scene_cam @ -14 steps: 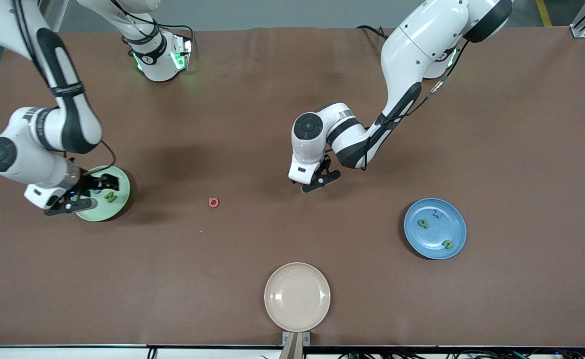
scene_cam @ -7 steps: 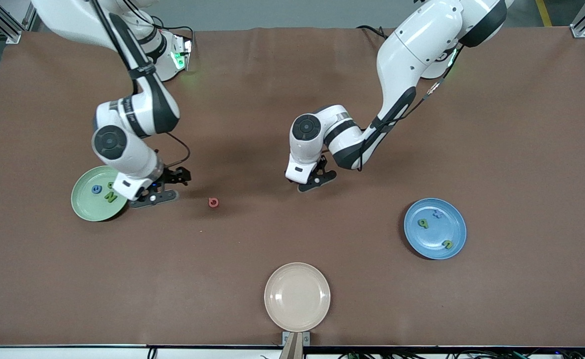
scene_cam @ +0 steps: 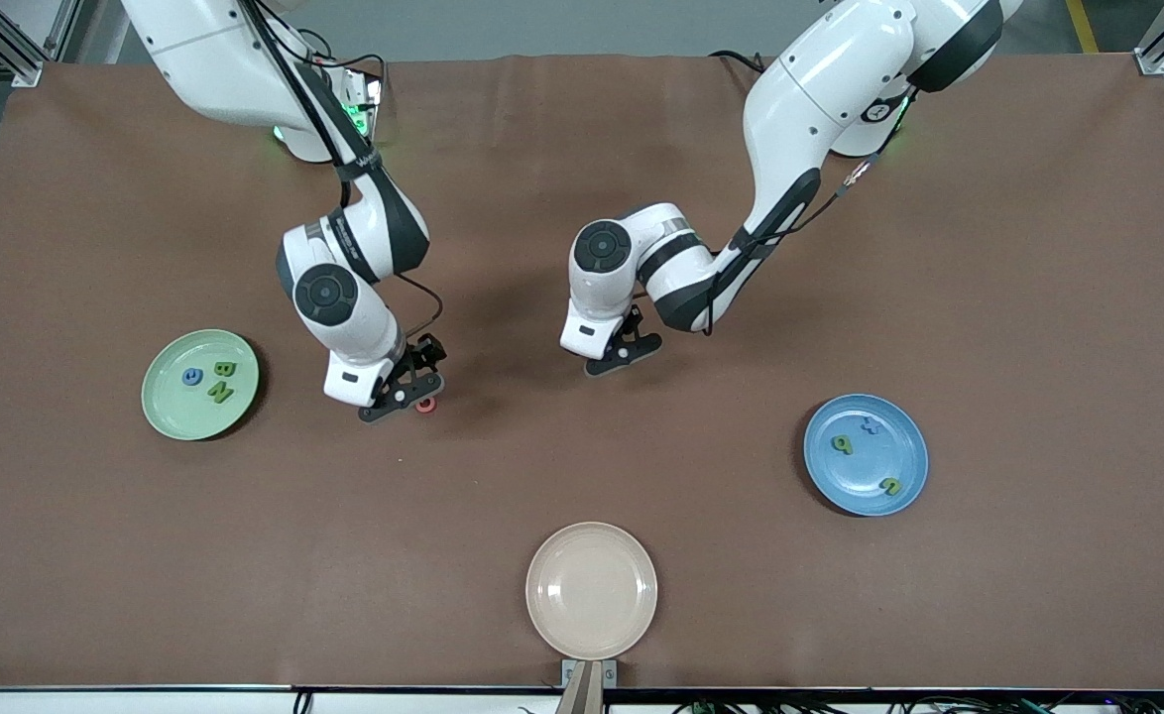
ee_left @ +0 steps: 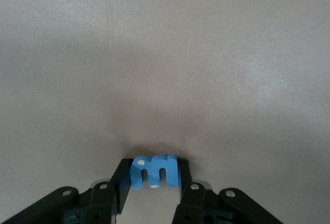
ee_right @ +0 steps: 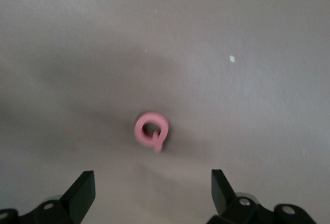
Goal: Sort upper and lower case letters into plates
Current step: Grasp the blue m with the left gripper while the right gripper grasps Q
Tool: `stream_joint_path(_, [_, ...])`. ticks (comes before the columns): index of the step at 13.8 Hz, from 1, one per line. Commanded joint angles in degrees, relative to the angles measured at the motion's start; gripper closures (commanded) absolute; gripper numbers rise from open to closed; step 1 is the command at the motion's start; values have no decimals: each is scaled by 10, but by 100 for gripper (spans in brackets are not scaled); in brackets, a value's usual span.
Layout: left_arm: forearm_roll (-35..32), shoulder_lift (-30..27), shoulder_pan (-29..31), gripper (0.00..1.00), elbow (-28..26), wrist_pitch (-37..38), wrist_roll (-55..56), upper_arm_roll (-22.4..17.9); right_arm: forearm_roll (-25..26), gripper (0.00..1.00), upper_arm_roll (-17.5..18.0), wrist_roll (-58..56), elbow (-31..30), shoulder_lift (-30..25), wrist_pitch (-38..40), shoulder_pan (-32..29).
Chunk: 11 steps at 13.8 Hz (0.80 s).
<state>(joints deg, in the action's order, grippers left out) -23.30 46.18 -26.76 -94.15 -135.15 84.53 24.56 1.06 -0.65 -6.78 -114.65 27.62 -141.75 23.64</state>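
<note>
Gripping blue m [ee_left: 154,171], left fingers [ee_left: 186,175]

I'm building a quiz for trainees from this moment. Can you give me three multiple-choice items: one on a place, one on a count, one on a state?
1. What is the right pincer over?
A. the small pink foam letter Q
B. the cream-beige plastic plate
C. the pale mint green plastic plate

2. How many letters lie in the medium blue plastic plate?
A. one
B. three
C. five

3. What state is the left pincer in?
A. open and empty
B. out of sight
C. shut on the small blue foam letter m

Answers:
1 A: the pink letter lies on the table between the open fingers in the right wrist view.
2 B: two green and one blue.
3 C: the fingers flank the blue letter.
</note>
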Motion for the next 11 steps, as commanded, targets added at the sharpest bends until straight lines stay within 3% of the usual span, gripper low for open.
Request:
stream_joint_path(1, [9,-1,1,87,0,5,4,-3,-2,13,-1,-30,19,42,-33,-3])
stream_joint_path(3, [9,-3,5,99,2,7,4,-5,-4,23,-1,-29,30,53,-35,2])
stream_joint_path(6, [7,-34,42,100,26,37,7,-9,-4,24,-1,-24,38,61,-35,10])
stream_joint_path(9, [-2,-47,116,99,77,95,-12,-8,-3,28,-2,-25,42,62,-35,10])
stream_joint_path(11, [-2,-53,164,99,81,96,-58,-9,-3,29,-2,-30,42,64,-35,8])
